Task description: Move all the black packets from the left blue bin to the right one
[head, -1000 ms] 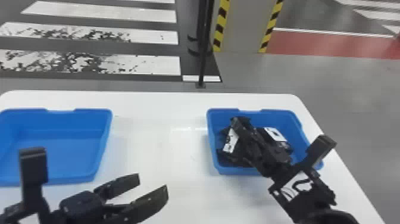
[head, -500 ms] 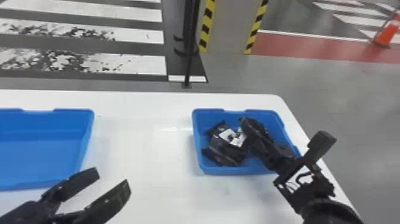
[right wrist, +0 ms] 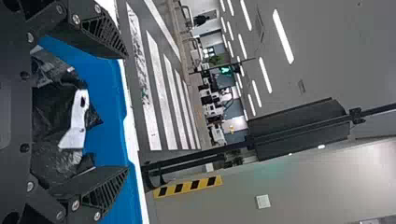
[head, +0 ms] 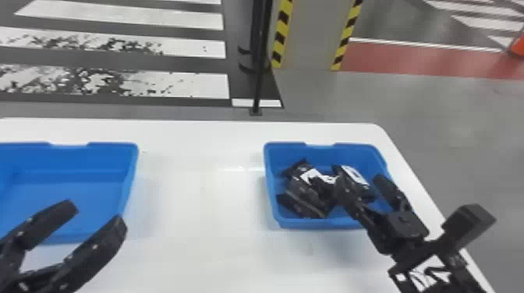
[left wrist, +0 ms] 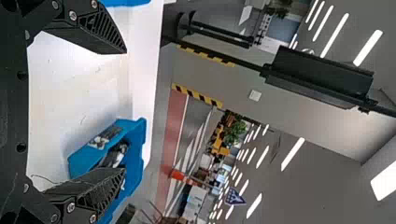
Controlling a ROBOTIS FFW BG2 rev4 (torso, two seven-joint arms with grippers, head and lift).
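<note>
In the head view my left gripper (head: 95, 214) is open over the near right part of the left blue bin (head: 78, 187), whose visible floor is bare. The left wrist view also has the left gripper (left wrist: 123, 112). My right gripper (head: 359, 180) stands open over the right blue bin (head: 323, 223); a black packet with a white label (head: 354, 176) lies between its fingers. More black packets (head: 308, 195) are heaped on that bin's left side. In the right wrist view, black packets (right wrist: 51, 112) lie behind the open right gripper (right wrist: 125, 112).
The white table (head: 202, 195) separates the two bins. Its right edge runs close beside the right bin. Beyond the far edge stand a thin black pole (head: 259, 70) and a pillar with yellow and black stripes (head: 312, 35).
My left gripper has moved left, from the table between the bins to over the left bin. The right gripper has opened within the right bin. The head view has shifted slightly.
</note>
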